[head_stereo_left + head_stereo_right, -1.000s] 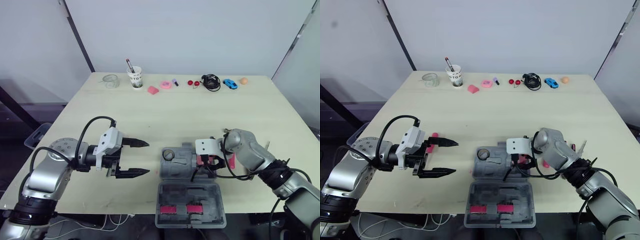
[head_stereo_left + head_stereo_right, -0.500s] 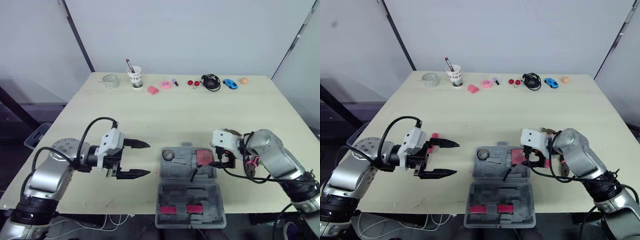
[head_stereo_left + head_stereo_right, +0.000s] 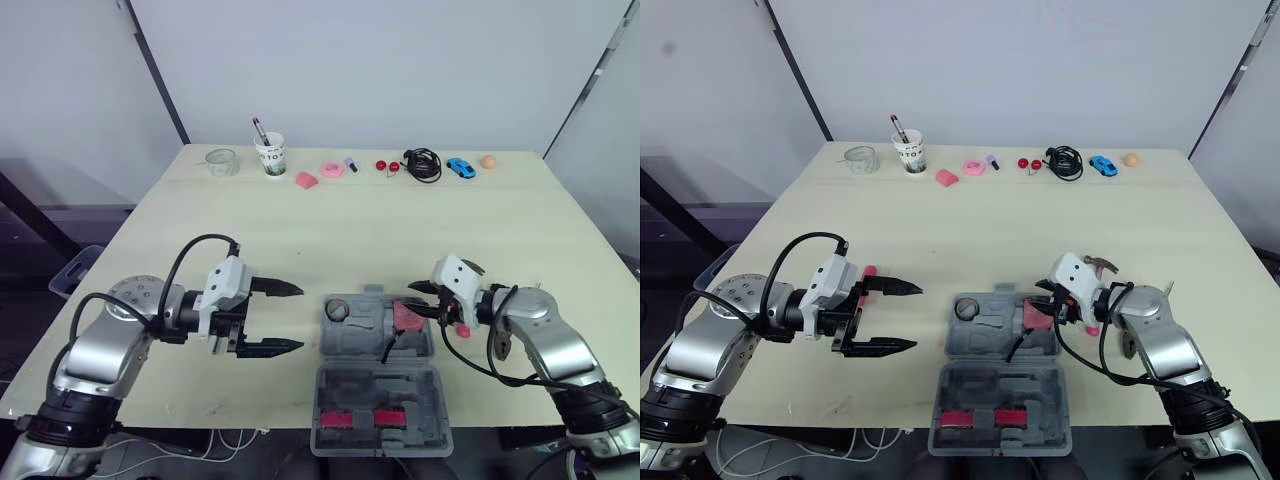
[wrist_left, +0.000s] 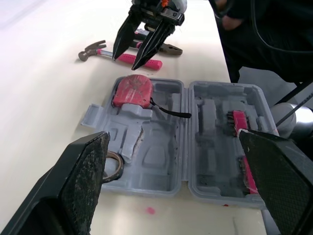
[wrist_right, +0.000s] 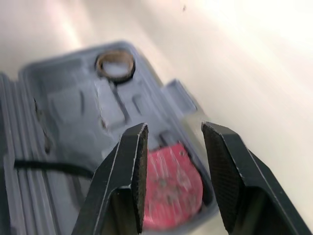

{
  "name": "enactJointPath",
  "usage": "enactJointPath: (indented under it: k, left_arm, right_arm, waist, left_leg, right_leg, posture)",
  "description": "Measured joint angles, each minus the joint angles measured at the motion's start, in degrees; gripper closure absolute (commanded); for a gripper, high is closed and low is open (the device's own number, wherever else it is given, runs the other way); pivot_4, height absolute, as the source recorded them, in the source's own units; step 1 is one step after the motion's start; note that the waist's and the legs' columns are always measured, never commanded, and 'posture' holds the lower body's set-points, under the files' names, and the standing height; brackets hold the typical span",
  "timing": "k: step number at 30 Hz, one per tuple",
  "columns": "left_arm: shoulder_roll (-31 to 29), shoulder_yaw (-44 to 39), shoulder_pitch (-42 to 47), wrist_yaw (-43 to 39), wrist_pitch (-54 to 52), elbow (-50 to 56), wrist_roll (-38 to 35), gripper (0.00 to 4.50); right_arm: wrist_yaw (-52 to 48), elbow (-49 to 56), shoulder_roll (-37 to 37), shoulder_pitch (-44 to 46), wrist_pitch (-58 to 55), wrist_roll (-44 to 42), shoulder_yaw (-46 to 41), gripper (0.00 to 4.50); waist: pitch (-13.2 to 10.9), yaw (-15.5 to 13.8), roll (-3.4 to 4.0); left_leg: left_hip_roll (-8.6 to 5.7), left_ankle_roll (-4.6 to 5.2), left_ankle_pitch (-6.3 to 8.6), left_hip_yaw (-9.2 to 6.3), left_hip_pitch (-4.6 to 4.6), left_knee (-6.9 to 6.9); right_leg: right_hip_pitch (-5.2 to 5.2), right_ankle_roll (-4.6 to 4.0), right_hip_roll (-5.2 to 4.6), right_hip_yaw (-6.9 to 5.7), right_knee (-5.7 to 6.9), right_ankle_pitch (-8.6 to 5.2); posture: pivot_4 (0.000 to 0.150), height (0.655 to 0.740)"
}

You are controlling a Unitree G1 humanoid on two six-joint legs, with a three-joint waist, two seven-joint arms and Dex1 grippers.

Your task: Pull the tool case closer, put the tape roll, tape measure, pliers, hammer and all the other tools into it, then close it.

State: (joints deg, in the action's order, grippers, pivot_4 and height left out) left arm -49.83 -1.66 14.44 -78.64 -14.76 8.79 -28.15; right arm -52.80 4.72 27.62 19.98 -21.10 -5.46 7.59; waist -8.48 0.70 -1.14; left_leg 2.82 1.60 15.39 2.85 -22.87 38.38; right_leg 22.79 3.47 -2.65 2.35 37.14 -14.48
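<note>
The grey tool case lies open at the table's front edge, lid toward me. In its base sit the tape roll and the red tape measure. My right gripper hovers at the case's right edge, just above the tape measure; its fingers stand apart with nothing between them. Behind it on the table lie the pink-handled hammer and the pliers. My left gripper is open and empty, left of the case.
Along the far edge stand a glass jar, a paper cup with a pen, pink bits, a black cable, a blue toy car and an orange ball. A small red item lies behind my left gripper.
My right arm has risen a little over the case, with the tape measure in its recess, and its fingers have come closer together. The left gripper has hardly moved.
</note>
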Motion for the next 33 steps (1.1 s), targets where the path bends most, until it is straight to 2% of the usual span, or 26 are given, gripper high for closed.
enactJointPath:
  k: [12,19,29,33]
  left_arm:
    - [0.07,0.00,-1.07,1.03,0.02,-0.14,0.00,0.00]
    - [0.14,0.02,-1.12,1.58,0.03,-0.12,0.01,0.00]
    - [0.13,0.01,-1.36,1.99,0.03,0.02,0.01,0.00]
    - [0.15,0.01,-1.68,2.52,0.10,0.10,0.01,0.00]
  right_arm:
    - [1.73,-13.84,-4.61,-2.24,15.62,-3.25,-1.83,2.63]
    - [1.23,-26.16,-6.76,-1.87,24.85,-2.72,-1.77,2.63]
    - [1.92,-32.63,-6.94,-0.41,29.27,-1.04,-0.38,2.63]
    - [2.03,-32.91,-6.90,0.21,27.49,-0.68,0.44,2.63]
  waist:
    - [0.00,0.05,0.01]
    - [0.00,0.09,0.00]
    - [0.11,0.15,-0.09]
    - [0.34,0.21,-0.39]
  left_leg:
    - [0.00,0.00,0.00,0.00,0.01,0.00]
    - [0.00,0.00,0.00,0.00,0.06,0.00]
    - [0.01,0.00,0.00,0.00,0.18,0.00]
    - [0.03,0.00,0.00,0.01,0.29,0.00]
  right_leg:
    - [-0.01,0.00,0.00,0.01,0.00,0.00]
    - [-0.04,0.00,0.00,0.02,0.01,0.00]
    - [-0.12,-0.01,0.00,0.03,0.04,0.00]
    - [-0.14,-0.09,0.00,0.05,0.15,-0.05]
  posture:
    - [0.150,0.7400]
    - [0.150,0.7400]
    - [0.150,0.7400]
    - [0.150,0.7400]
